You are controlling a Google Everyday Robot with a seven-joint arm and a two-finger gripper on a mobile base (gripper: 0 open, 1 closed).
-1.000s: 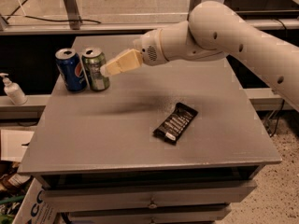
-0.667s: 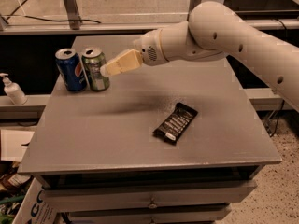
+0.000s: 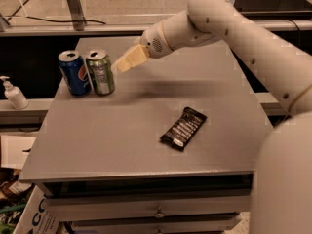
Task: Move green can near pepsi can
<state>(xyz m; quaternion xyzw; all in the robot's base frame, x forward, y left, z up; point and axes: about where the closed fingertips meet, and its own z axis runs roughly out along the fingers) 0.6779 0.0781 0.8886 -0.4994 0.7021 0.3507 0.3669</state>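
The green can [image 3: 101, 72] stands upright at the far left of the grey table [image 3: 146, 145]. The pepsi can [image 3: 74, 73] stands upright right beside it on its left, the two nearly touching. My gripper [image 3: 123, 65], with tan tips, hangs just to the right of the green can at about the height of its top. It is a small gap away from the can and holds nothing that I can see. The white arm reaches in from the right.
A black snack bar wrapper [image 3: 184, 128] lies on the table right of centre. A white pump bottle [image 3: 13, 94] stands on a lower ledge to the left. Drawers are below the table's front edge.
My gripper has drawn back slightly to the right, away from the green can. Both cans stay where they were.
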